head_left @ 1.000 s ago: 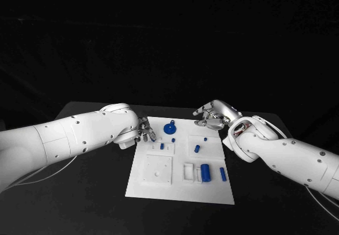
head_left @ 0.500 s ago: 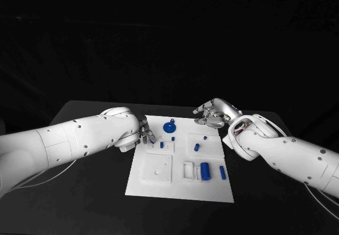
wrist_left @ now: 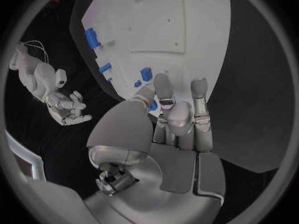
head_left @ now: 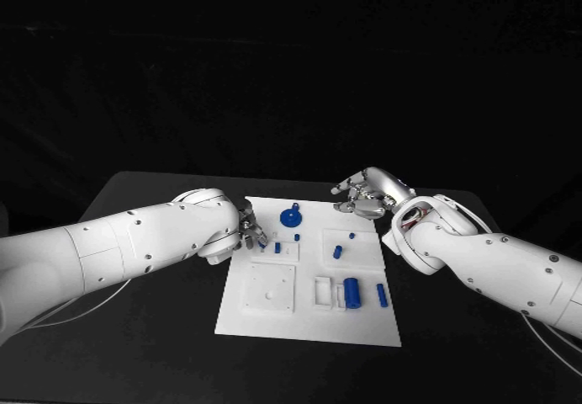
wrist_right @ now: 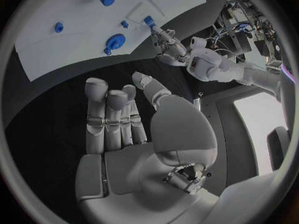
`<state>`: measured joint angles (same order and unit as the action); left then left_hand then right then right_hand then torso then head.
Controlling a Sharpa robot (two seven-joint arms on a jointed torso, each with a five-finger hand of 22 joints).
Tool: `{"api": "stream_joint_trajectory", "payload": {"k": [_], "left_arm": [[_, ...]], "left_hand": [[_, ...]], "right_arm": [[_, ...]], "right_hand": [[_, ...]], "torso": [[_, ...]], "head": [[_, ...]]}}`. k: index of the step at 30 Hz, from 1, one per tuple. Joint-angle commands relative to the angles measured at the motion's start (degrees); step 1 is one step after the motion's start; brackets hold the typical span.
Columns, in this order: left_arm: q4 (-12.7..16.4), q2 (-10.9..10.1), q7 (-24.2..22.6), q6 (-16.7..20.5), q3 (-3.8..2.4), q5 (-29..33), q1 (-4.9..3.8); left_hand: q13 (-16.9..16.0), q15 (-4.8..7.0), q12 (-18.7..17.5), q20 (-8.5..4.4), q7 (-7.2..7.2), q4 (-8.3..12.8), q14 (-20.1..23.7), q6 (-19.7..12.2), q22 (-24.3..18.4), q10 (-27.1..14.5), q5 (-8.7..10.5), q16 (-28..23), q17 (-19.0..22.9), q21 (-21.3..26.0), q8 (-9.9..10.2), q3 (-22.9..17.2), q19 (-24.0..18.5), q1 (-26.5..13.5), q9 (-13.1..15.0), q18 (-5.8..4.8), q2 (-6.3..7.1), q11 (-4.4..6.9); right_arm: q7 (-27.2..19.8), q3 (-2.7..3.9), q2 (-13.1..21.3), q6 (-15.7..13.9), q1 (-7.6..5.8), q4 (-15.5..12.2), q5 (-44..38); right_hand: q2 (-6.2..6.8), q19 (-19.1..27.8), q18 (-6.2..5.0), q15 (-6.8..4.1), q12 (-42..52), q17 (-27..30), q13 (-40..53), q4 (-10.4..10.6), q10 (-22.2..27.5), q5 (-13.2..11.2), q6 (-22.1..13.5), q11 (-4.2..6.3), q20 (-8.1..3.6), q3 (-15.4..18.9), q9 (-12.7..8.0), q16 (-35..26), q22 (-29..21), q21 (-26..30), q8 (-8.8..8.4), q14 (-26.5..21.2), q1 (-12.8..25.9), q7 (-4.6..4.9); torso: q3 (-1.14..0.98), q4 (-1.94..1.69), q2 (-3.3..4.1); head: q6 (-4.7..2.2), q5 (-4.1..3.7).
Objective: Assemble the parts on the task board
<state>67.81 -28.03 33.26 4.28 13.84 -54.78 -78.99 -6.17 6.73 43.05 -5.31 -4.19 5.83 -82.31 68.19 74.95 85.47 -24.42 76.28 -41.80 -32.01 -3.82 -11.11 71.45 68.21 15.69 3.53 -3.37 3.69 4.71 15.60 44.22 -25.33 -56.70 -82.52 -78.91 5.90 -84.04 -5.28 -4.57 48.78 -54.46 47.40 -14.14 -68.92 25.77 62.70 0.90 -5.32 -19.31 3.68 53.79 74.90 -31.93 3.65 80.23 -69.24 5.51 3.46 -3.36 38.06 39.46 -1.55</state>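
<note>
Both hands sit at the board's [head_left: 309, 328] far end: the left hand [head_left: 249, 231] pinches a small blue part [wrist_left: 152, 105] at its left edge; the right hand [head_left: 365, 195], fingers apart, holds nothing.

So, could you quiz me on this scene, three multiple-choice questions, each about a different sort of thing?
1. Where is the gear? A on the board's far end; B off the board; C held aloft.
2. The parts are: A red; B blue; C green.
3. The right hand is: A holding a part; B empty, fingers apart; C flat on the board.
Answers: 1 A, it lies by the far edge; 2 B, all blue; 3 B, nothing lies in its palm.
</note>
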Motion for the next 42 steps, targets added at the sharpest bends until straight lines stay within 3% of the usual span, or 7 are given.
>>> {"api": "stream_joint_trajectory", "payload": {"k": [1, 12, 19, 42], "left_arm": [[0.3, 0.1, -0.3, 1.4, -0.03, -0.8, 0.22], [1.4, -0.3, 0.1, 0.0, -0.03, -1.6, 0.4], [2.0, -0.8, 0.4, -0.7, -0.03, -2.3, 0.43], [2.6, -1.3, 1.0, -2.3, -0.03, -3.2, 0.54]], "left_hand": [[0.0, 0.01, 0.0, 0.57, 6.35, -0.5, 0.2, 10.3, 1.1, 1.4, 0.41, 0.0, 0.1, 0.0, 0.0, 0.1, -0.1, 0.4, 27.9, 0.8, 0.2, 1.12], [0.0, -0.01, -0.1, 0.7, 6.36, -0.8, 0.2, 10.4, 1.1, 1.4, 0.51, -0.1, 0.3, 0.1, 0.0, 0.3, -0.1, 0.5, 27.7, 0.92, 0.39, 1.08], [-0.2, -0.04, -0.3, 0.79, 6.32, -0.7, 0.2, 10.5, 1.1, 1.4, 0.57, -0.1, 0.4, 0.1, 0.0, 0.2, -0.2, 0.8, 27.0, 0.98, 0.46, 1.05], [-0.5, -0.08, -0.6, 0.91, 6.27, -0.7, 0.3, 10.6, 1.1, 1.4, 0.61, -0.3, 0.8, 0.2, 0.0, 0.2, -0.2, 0.8, 25.8, 1.09, 0.35, 1.03]], "right_arm": [[-0.6, 0.04, 0.0, 0.4, 0.02, 0.0, 0.1], [-0.6, 0.04, 0.1, 0.5, 0.02, 0.0, 0.2], [-0.6, 0.04, 0.2, 0.5, 0.02, 0.0, 0.3], [-0.6, 0.04, 0.1, 0.9, 0.02, 0.1, 0.4]], "right_hand": [[0.34, -2.1, -0.28, -0.11, -0.3, 0.0, 0.0, 0.2, 0.1, 0.3, -0.2, 0.14, -0.43, -0.1, -0.1, -0.3, 3.5, 0.2, -0.12, 0.3, 0.4, 0.13], [0.4, -2.1, -0.28, -0.1, -0.3, 0.0, 0.0, 0.3, 0.0, 0.4, -0.1, 0.15, -0.43, -0.2, -0.1, -0.3, 3.5, 0.2, -0.12, 0.3, 0.4, 0.13], [0.4, -2.1, -0.28, -0.1, -0.3, 0.0, 0.0, 0.3, 0.0, 0.4, -0.1, 0.15, -0.43, -0.2, -0.1, -0.3, 3.5, 0.2, -0.12, 0.3, 0.4, 0.13], [0.42, -2.1, -0.28, -0.12, -0.3, 0.0, 0.0, 0.4, 0.0, 0.7, 0.0, 0.17, -0.44, -0.3, -0.1, -0.2, 3.6, 0.0, -0.11, 0.3, 0.4, 0.11]], "torso": [[0.02, 0.02, 0.02], [-0.01, 0.01, 0.02], [0.04, -0.01, 0.01], [0.04, 0.01, 0.03]], "head": [[0.1, 0.02], [0.21, 0.02], [0.74, -0.18], [0.8, 0.18]]}}
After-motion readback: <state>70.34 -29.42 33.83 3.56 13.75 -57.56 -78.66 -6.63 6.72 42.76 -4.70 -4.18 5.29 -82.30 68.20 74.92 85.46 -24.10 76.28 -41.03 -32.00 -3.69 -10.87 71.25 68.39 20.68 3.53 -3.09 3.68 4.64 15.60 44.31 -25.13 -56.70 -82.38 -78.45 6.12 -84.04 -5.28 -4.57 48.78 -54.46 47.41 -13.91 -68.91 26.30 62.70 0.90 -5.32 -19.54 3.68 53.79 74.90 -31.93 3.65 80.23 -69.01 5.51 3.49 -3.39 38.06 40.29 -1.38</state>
